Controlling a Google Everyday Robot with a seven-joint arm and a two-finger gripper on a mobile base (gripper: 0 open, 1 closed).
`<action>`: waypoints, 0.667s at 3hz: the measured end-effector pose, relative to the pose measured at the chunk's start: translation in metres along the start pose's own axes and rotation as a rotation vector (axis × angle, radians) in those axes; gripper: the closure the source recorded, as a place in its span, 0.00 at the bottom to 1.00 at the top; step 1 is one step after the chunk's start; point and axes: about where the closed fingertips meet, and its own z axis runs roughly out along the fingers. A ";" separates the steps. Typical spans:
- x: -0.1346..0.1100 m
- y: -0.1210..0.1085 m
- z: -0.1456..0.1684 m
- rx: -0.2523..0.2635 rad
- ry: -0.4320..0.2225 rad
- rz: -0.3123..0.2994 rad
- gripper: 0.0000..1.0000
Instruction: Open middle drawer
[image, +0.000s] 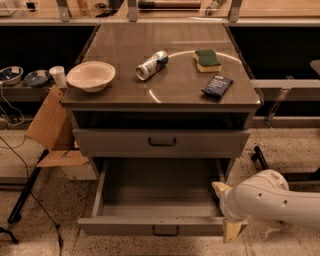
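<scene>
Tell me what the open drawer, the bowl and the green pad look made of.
The middle drawer, pulled out: likely painted sheet metal, matte grey, thin flat walls. The bowl: cream, smooth, slight sheen; plastic or ceramic, can't tell which. The sponge: foam, dull green layer over yellow. The pincer sits by the drawer's front right corner.

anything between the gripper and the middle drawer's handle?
Nothing. The camera view shows only bare front panel between the gripper, at the right front corner of the pulled-out middle drawer, and its handle.
</scene>
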 end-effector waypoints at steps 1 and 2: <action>0.011 0.010 0.005 0.032 -0.058 0.023 0.00; 0.010 0.010 0.005 0.036 -0.062 0.024 0.00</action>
